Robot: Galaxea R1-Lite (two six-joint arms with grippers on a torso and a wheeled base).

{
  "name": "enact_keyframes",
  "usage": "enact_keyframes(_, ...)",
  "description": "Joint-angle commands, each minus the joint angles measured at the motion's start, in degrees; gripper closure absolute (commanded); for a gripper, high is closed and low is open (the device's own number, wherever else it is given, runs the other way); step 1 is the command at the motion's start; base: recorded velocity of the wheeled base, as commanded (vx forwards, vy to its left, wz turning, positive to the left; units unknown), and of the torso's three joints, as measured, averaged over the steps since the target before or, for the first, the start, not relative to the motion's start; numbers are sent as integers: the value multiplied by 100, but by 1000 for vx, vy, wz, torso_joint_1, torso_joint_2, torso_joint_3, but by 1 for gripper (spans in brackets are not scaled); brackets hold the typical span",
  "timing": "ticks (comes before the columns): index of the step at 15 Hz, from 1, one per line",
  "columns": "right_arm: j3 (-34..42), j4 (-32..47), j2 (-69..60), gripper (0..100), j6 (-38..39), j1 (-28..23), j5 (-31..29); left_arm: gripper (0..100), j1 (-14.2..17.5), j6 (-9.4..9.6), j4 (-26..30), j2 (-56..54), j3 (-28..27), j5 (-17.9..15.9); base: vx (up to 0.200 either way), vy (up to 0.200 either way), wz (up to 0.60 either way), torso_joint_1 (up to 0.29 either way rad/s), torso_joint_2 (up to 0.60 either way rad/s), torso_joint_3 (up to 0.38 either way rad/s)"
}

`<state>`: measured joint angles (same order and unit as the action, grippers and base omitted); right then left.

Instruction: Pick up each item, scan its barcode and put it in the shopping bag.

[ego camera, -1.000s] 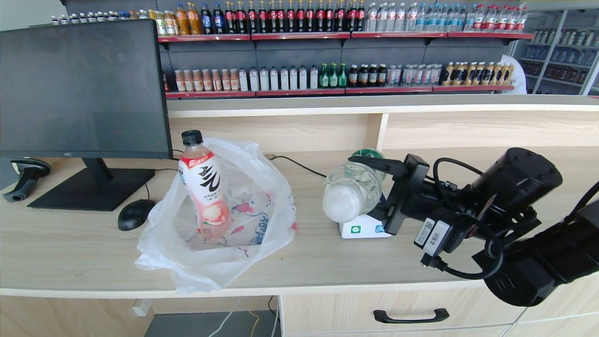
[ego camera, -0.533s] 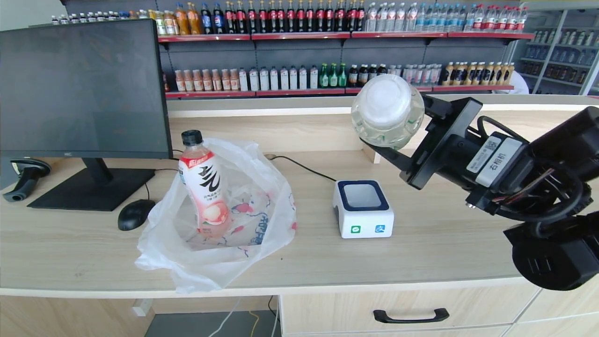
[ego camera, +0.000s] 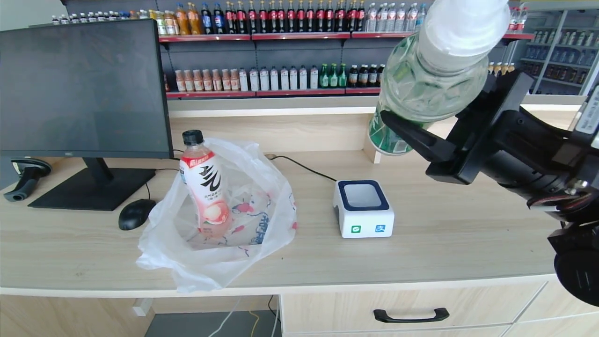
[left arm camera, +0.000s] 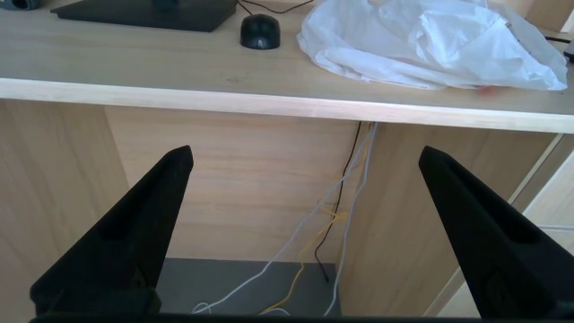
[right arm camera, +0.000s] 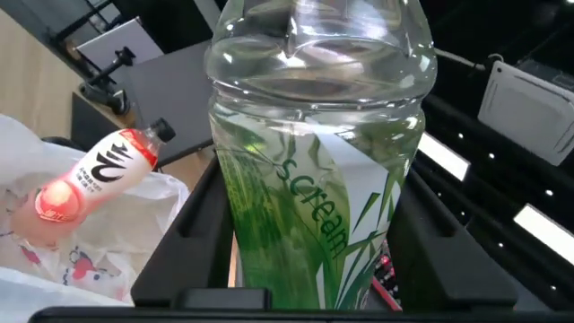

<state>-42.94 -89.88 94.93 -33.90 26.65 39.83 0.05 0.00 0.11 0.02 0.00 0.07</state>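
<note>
My right hand (ego camera: 416, 112) pinches a clear ribbed plastic bottle (ego camera: 433, 79), upper end cut off, far finger hidden; my left hand (left arm camera: 305, 224), spread, sits below the front edge of the bench (left arm camera: 134, 63).

Brightly and evenly lit from above, with only soft, faint shadows thrown on the worktop (ego camera: 444, 243) beside the shopping bag (ego camera: 262, 224) and the scanner (ego camera: 362, 208), and noticeably dimmer in the shaded recess beneath its near edge. Picked out with small white glints along the clear bottle (right arm camera: 323, 117), set against glowing ceiling lights (right arm camera: 529, 94). Bent by a wide lens toward the edges, most plainly along the far shelves (ego camera: 299, 35) and the near rim of the worktop, straighter through the middle.
</note>
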Motion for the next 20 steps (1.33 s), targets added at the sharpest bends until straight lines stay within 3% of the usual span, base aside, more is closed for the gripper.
enact_keyframes(1, 84, -12, -150, 100, 226, 16, -449, 0, 4, 0, -2, -2, 0, 1, 0, 0, 0, 0, 0, 0)
enact_keyframes(3, 154, -12, -264, 100, 376, 77, -2102, 0, 4, 0, -2, -2, 0, 1, 0, 0, 0, 0, 0, 0)
enact_keyframes(7, 48, -12, -203, 100, 745, 209, -2770, 0, 4, 0, -2, -2, 0, 1, 0, 0, 0, 0, 0, 0)
enact_keyframes(9, 66, 111, -273, 100, 903, 253, -3701, 0, 4, 0, -2, -2, 0, 1, 0, 0, 0, 0, 0, 0)
enact_keyframes(13, 251, 208, -291, 100, 1123, 244, -4176, 0, -5, 0, -2, -2, 0, 1, 0, 0, 0, 0, 0, 0)
enact_keyframes(15, 154, 630, -414, 100, 1237, 244, -4185, 0, 4, 0, -2, -2, 0, 1, 0, 0, 0, 0, 0, 0)
enact_keyframes(18, -110, 1728, -713, 100, 2327, 297, -4185, 0, 4, 0, -2, -2, 0, 1, 0, 0, 0, 0, 0, 0)
enact_keyframes(20, -382, 2097, -721, 100, 2626, 227, -4264, 0, 4, 0, -2, -2, 0, 1, 0, 0, 0, 0, 0, 0)
